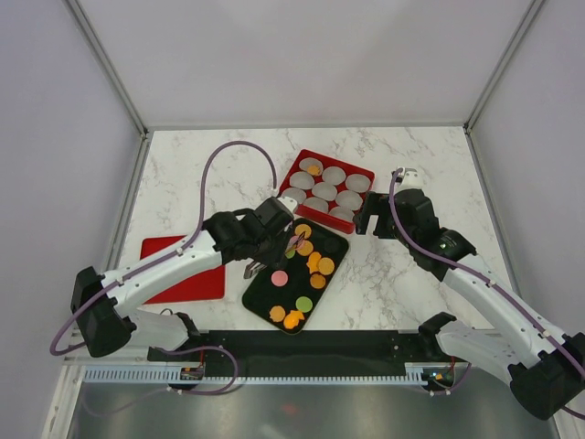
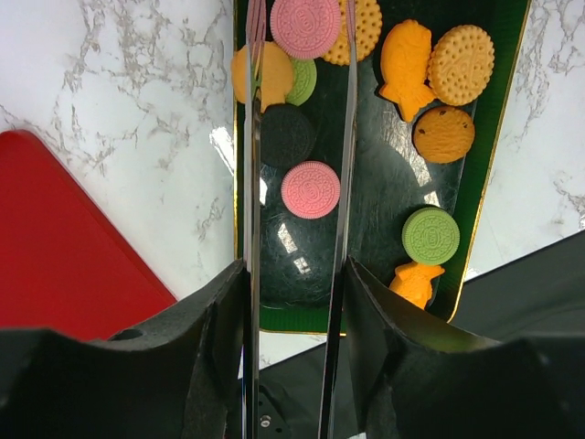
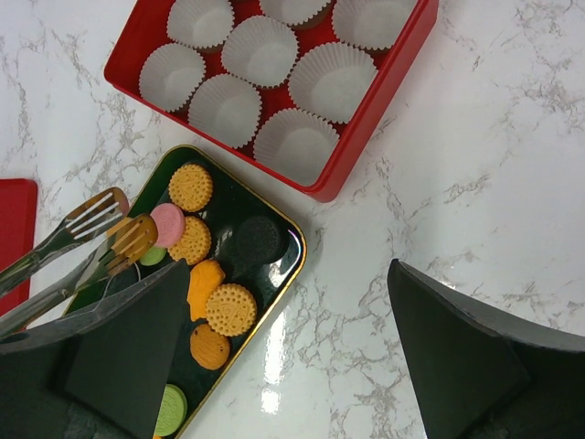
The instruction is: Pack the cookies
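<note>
Status: early stage. I count only one cookie [image 1: 313,169] sitting in a paper cup [image 1: 324,190] of the red box [image 1: 369,176], far corner; every other cup visible looks empty. The rest of the cookies [image 3: 230,309] lie loose on the black tray [image 1: 271,294], just beside the box on the worktop [image 1: 411,165].

L side: left gripper [image 2: 294,265] is clamped on a pair of tongs [image 2: 251,183], tips reaching over the tray's far end at a pink cookie [image 2: 304,26]. I can't tell whether that cookie is pinched or merely touched.

R side: right gripper [image 3: 285,264] hangs wide apart, nothing in it, above the worktop near the box and tray.

Flat red panel [image 1: 183,270], prob. the lid, lies well apart to the left; closing not yet begun.

Remaining, in my judgement: nearly all transfers, then lid.
</note>
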### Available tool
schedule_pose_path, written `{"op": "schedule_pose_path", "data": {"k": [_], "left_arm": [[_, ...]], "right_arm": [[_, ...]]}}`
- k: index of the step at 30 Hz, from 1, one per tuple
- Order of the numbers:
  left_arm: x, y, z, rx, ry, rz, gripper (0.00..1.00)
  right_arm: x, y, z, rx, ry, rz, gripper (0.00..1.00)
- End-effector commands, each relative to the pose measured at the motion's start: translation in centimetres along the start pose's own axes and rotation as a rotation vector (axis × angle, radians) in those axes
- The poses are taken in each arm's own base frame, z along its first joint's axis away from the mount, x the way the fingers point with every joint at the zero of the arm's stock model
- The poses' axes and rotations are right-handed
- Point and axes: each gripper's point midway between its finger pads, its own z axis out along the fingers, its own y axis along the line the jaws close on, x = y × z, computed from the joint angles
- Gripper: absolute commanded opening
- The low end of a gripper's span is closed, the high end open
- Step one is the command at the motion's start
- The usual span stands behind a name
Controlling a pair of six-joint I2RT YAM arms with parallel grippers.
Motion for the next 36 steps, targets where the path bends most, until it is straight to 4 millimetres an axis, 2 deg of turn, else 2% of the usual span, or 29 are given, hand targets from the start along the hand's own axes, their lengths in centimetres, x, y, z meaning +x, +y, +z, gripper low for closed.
{"op": "schedule_pose_path", "data": {"k": [1,14,36], "left_arm": [[0.2,0.2,-1.3,0.007,-0.042,-0.076,0.52],[1.9,1.6,-1.1,-0.054,-0.014,-0.063,0.56],[3.3,1.1,0.4,-0.079,0.052,-0.018,0.56]], "right_arm": [[-0.8,0.5,0.0,-0.02,-0.025,0.009,0.98],[-0.4,0.4,0.3,-0.018,-0.016,0.014,0.98],[0.0,0.3,0.2,-0.018,-0.017,0.017,0.98]]}}
